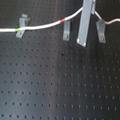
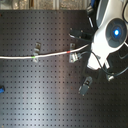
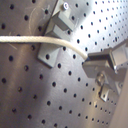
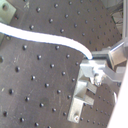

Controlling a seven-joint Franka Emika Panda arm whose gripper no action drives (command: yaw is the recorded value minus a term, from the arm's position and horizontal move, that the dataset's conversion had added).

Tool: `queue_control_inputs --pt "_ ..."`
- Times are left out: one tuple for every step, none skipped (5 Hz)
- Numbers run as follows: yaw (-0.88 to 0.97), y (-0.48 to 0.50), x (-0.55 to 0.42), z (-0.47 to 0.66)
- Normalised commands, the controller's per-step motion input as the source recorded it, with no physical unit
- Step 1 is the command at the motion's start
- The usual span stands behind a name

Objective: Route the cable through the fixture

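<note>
Cable strung across black pegboard tabletop, draped over left clip at green band, passing middle clip near red band, then rising toward fingers. Looks soft, light, floppy; sags between supports, prob slips through a loose pinch. Best grabbed close to the free stretch just past red band, for control of the slack. Fingers pinched on cable, judging by first wrist view, where cord runs straight into fingertip; gap itself not clearly visible. Third clip beyond fingers w/ more cable curling off. Second exterior view adds arm body overhead and small blue object at edge; first exterior view shows neither. Second wrist view gives clip right beside fingertip.
</note>
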Motion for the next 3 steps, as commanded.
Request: queue_control_inputs --pt "-0.06 0.225 0.077 -0.21" --pt "0.0 0.335 0.13 -0.29" --pt "0.0 0.275 0.107 -0.2"
